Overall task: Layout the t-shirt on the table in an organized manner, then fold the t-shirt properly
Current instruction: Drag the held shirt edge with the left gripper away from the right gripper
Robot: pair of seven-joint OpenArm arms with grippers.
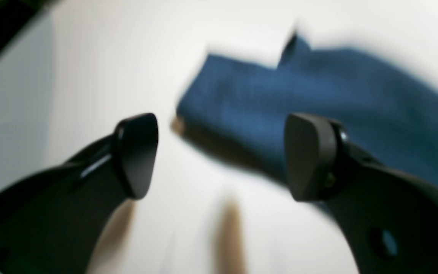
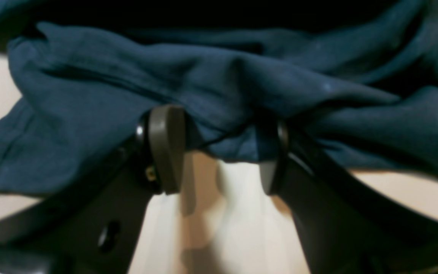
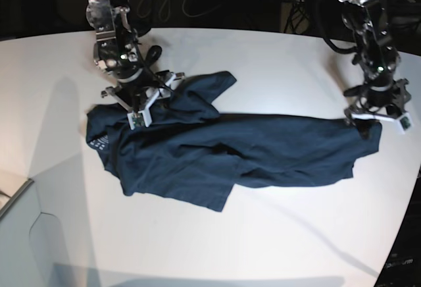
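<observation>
Left gripper (image 1: pixel 221 156) fills the bottom of its wrist view with its 2 jaws spread wide apart and nothing between them; below lies the white table (image 1: pixel 101 57), and a blurred corner of the t-shirt (image 1: pixel 318 95) sits in the centre and right of that frame. In the base view this gripper (image 3: pixel 379 117) is at the right edge, directly at the shirt's right end.

Right gripper (image 2: pixel 219 152) also has its jaws parted in its wrist view, with a bunched fold of navy cloth (image 2: pixel 219 87) lying across and between the fingertips; whether the cloth is pinched cannot be told. In the base view it (image 3: pixel 139 106) stands upper left, over the crumpled upper-left part of the t-shirt (image 3: pixel 263 152), which stretches wrinkled across the middle of the table (image 3: pixel 263 247).
</observation>
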